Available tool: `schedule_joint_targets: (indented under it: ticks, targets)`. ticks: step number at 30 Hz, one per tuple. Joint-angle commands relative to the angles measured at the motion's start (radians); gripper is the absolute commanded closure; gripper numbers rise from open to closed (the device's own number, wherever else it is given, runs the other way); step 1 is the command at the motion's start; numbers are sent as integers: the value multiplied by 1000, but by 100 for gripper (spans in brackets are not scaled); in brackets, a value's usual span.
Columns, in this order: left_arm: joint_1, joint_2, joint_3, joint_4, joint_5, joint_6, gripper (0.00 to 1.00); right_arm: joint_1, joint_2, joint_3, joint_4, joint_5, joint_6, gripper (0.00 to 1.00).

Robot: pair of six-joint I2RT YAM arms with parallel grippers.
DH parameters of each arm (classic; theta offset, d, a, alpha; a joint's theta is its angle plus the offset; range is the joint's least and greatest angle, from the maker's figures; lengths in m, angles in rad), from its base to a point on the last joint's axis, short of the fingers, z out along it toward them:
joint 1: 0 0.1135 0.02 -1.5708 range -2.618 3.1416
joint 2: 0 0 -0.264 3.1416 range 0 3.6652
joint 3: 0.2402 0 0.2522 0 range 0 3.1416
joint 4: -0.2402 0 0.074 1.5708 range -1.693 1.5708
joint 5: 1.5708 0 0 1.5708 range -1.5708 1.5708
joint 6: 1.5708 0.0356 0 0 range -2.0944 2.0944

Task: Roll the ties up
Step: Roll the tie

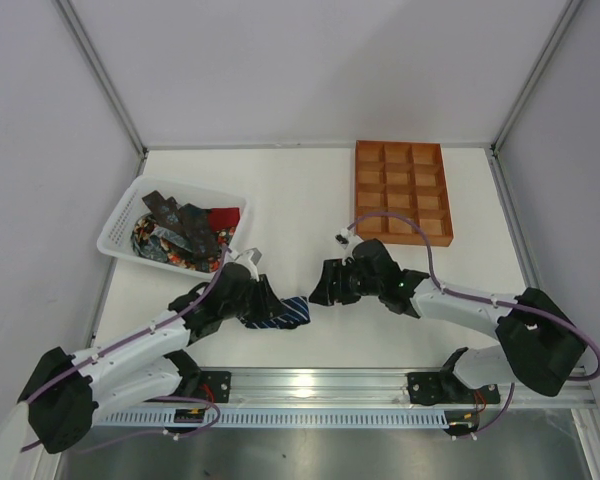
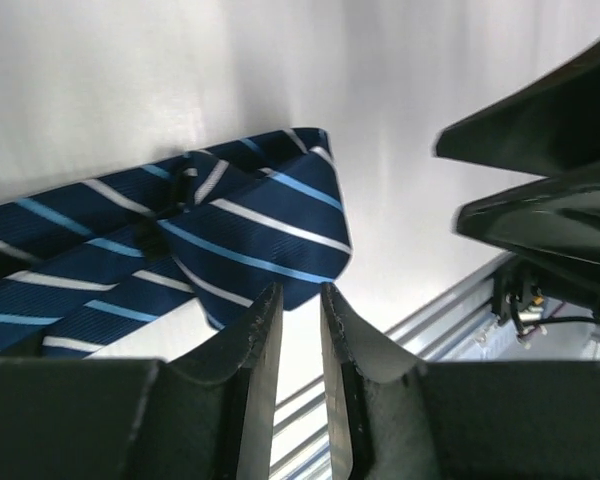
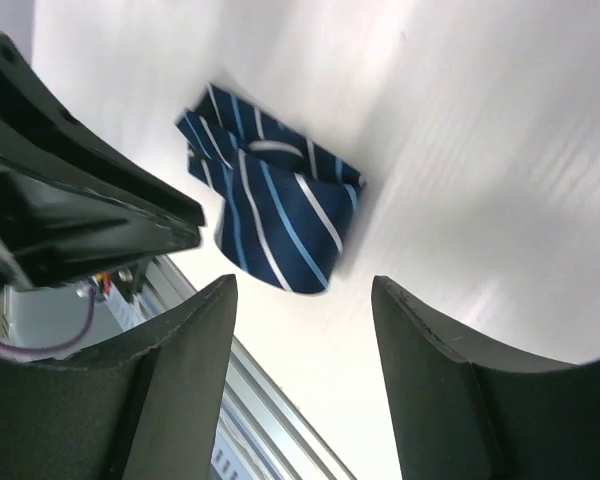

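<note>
A navy tie with light-blue stripes (image 1: 283, 313) lies loosely folded on the white table between my two grippers. In the left wrist view the tie (image 2: 250, 235) lies just beyond my left gripper (image 2: 300, 295), whose jaws stand a narrow gap apart with nothing between them. In the right wrist view the tie (image 3: 275, 215) lies ahead of my right gripper (image 3: 302, 285), which is wide open and empty. In the top view the left gripper (image 1: 268, 300) is at the tie's left end and the right gripper (image 1: 325, 285) is just right of it.
A white plastic basket (image 1: 120, 225) at the left holds several more ties (image 1: 180, 235): dark, red and patterned. An orange-brown compartment tray (image 1: 401, 190) stands at the back right. A metal rail (image 1: 320, 385) runs along the table's near edge.
</note>
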Motion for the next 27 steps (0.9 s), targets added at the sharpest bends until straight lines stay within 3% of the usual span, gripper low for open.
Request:
schedule_joint_targets:
  ticks: [1,11,27]
  targets:
    - [-3,33,52,82,91,6,73,-11,-5,-36,61,-75,-47,38]
    - [-28,91,43,168,162,-5,73,-76,145,-83,246,-205,18,39]
    - [-32,84,-48,151,98,1,73,-76,308,-54,452,-340,91,38]
